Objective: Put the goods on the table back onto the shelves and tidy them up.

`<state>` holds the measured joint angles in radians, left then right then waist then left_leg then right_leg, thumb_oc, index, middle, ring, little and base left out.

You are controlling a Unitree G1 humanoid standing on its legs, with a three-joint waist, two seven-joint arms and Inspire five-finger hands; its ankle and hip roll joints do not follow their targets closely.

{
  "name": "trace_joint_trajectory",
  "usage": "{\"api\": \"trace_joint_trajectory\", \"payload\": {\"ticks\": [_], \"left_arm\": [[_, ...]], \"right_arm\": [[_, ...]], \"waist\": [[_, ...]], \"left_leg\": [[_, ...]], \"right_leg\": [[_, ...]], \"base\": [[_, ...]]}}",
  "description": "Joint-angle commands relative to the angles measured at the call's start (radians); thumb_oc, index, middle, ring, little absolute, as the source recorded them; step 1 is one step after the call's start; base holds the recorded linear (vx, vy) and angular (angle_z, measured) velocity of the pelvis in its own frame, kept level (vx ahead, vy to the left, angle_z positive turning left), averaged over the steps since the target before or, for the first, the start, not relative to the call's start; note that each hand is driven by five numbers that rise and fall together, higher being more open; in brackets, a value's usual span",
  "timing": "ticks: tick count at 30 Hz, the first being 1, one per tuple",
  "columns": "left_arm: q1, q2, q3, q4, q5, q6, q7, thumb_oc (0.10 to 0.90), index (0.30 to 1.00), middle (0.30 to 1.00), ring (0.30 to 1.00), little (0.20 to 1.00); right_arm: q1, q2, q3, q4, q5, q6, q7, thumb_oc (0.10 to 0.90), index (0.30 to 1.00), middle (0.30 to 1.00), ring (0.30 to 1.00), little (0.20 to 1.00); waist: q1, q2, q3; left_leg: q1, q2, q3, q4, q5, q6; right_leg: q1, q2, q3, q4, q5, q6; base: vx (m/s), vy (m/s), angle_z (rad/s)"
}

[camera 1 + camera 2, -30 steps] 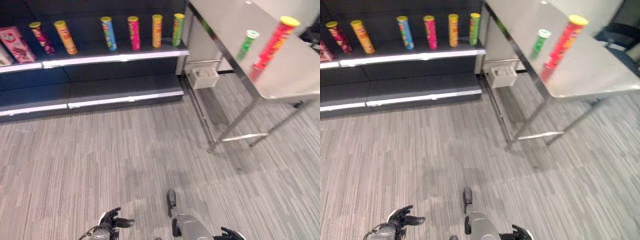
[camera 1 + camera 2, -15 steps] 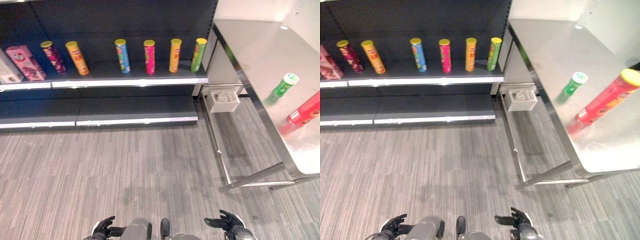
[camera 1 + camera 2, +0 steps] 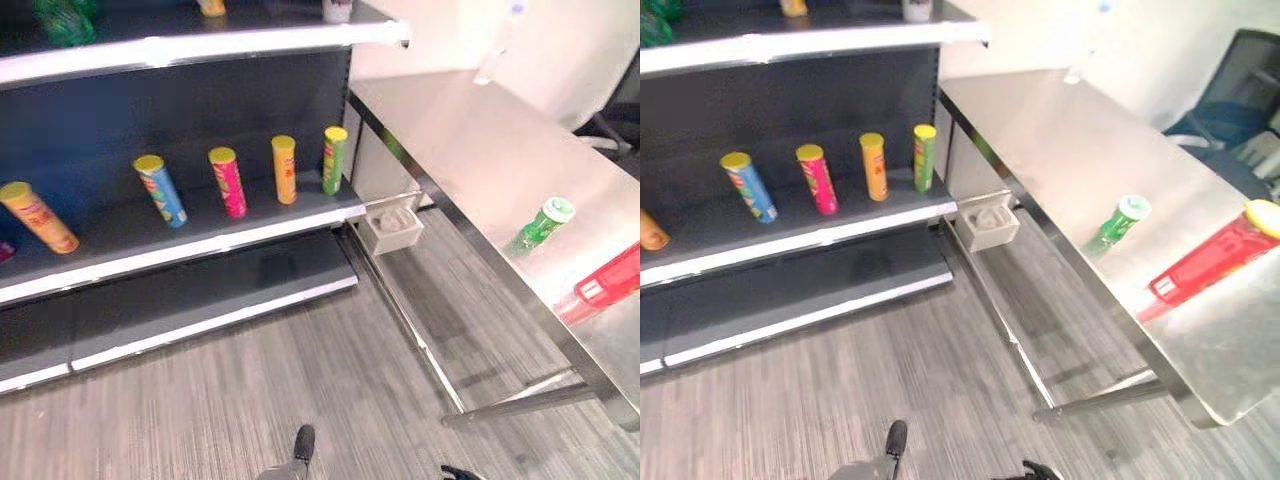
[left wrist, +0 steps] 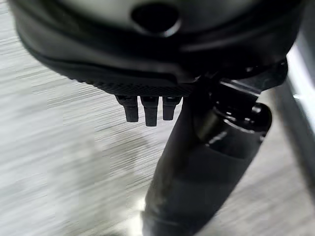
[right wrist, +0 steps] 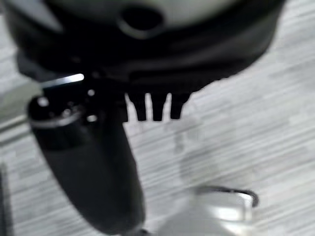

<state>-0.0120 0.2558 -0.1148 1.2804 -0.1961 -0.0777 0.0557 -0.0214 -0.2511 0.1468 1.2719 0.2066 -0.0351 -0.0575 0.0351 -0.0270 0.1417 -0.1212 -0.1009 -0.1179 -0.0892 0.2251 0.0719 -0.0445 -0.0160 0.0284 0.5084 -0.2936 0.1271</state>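
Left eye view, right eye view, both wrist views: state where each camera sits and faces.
Left eye view: on the head, looking down at the dark shelf of tubes and shiny steel table; right robot hand at bottom edge.
Right eye view: beside it, same scene; green white-capped bottle and red yellow-lidded tube on the table.
Left wrist view: on that wrist, along the open left robot hand toward grey striped floor.
Right wrist view: likewise, right robot hand, floor.

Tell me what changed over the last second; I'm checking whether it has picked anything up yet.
Nothing has been picked up. The view has swung, so the camera moved, not the goods. The green bottle and red can still stand on the table; the cans on the shelf are unchanged. Both robot hands hang open, empty.
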Motion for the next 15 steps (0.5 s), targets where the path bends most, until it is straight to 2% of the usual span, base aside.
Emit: {"api": "trace_joint_trajectory", "payload": {"ticks": [1, 2, 3, 4, 5, 6, 10, 15], "left_arm": [[-0.022, 0.023, 0.002, -0.044, -0.022, -0.022, 0.026, 0.800, 0.900, 0.900, 0.900, 0.900], [-0.043, 0.032, -0.014, -0.050, -0.012, -0.023, 0.035, 0.800, 0.900, 0.900, 0.900, 0.900], [-0.043, 0.032, -0.013, -0.050, -0.012, -0.023, 0.035, 0.800, 0.900, 0.900, 0.900, 0.900], [-0.044, 0.042, -0.016, -0.076, -0.012, -0.027, 0.032, 0.800, 0.900, 0.900, 0.900, 0.900], [-0.043, 0.042, -0.016, -0.077, -0.012, -0.027, 0.032, 0.800, 0.900, 0.900, 0.900, 0.900], [-0.059, 0.041, -0.016, -0.095, -0.022, -0.035, 0.037, 0.800, 0.900, 0.900, 0.900, 0.900], [-0.064, 0.025, -0.025, -0.085, -0.022, -0.037, 0.041, 0.800, 0.900, 0.900, 0.900, 0.900], [-0.056, 0.009, -0.025, -0.051, -0.016, -0.032, 0.038, 0.800, 0.900, 0.900, 0.900, 0.900]], "right_arm": [[-0.018, -0.063, -0.038, -0.026, -0.008, -0.012, -0.036, 0.800, 0.900, 0.900, 0.900, 0.900], [-0.023, -0.072, -0.031, -0.015, -0.026, -0.008, -0.040, 0.800, 0.900, 0.900, 0.900, 0.900], [-0.023, -0.072, -0.031, -0.015, -0.026, -0.009, -0.040, 0.800, 0.900, 0.900, 0.900, 0.900], [-0.013, -0.068, -0.039, -0.004, -0.020, -0.004, -0.031, 0.800, 0.900, 0.900, 0.900, 0.900], [-0.013, -0.068, -0.039, -0.004, -0.020, -0.004, -0.031, 0.800, 0.900, 0.900, 0.900, 0.900], [-0.008, -0.069, -0.034, -0.004, -0.015, -0.006, -0.035, 0.800, 0.900, 0.900, 0.900, 0.900], [-0.009, -0.087, -0.043, -0.001, -0.003, -0.008, -0.046, 0.800, 0.900, 0.900, 0.900, 0.900], [-0.012, -0.105, -0.058, -0.002, 0.020, -0.016, -0.055, 0.800, 0.900, 0.900, 0.900, 0.900]], "waist": [[0.031, 0.028, 0.033], [0.010, 0.019, 0.034], [0.009, 0.020, 0.036], [-0.006, 0.008, 0.039], [-0.004, 0.008, 0.040], [-0.007, -0.001, 0.049], [-0.020, 0.001, 0.062], [-0.031, 0.006, 0.070]], "left_leg": [[0.064, 0.117, 0.071, 0.002, -0.179, -0.136], [0.074, 0.115, 0.084, 0.002, -0.199, -0.146], [0.076, 0.116, 0.083, 0.002, -0.201, -0.147], [0.084, 0.114, 0.086, 0.002, -0.199, -0.156], [0.086, 0.114, 0.087, 0.002, -0.200, -0.156], [0.070, 0.124, 0.092, 0.002, -0.188, -0.178], [0.050, 0.152, 0.085, 0.002, -0.170, -0.206], [0.054, 0.172, 0.074, 0.002, -0.160, -0.211]], "right_leg": [[-0.015, -0.151, -0.257, -0.321, 0.262, 0.016], [-0.048, -0.138, -0.293, -0.423, 0.299, 0.036], [-0.044, -0.136, -0.294, -0.426, 0.299, 0.035], [-0.020, -0.115, -0.235, -0.482, 0.299, 0.048], [-0.019, -0.114, -0.234, -0.483, 0.299, 0.048], [-0.009, -0.106, -0.240, -0.522, 0.321, 0.049], [0.013, -0.082, -0.260, -0.558, 0.323, 0.035], [0.025, -0.050, -0.238, -0.575, 0.311, 0.014]], "base": [[0.28, -0.268, -0.32], [0.18, -0.165, -0.32], [0.23, -0.230, -0.17], [0.11, -0.121, 0.07], [0.12, -0.269, 0.12], [0.02, -0.152, 0.27], [0.00, -0.264, 0.55], [-0.01, -0.135, 0.12]]}}
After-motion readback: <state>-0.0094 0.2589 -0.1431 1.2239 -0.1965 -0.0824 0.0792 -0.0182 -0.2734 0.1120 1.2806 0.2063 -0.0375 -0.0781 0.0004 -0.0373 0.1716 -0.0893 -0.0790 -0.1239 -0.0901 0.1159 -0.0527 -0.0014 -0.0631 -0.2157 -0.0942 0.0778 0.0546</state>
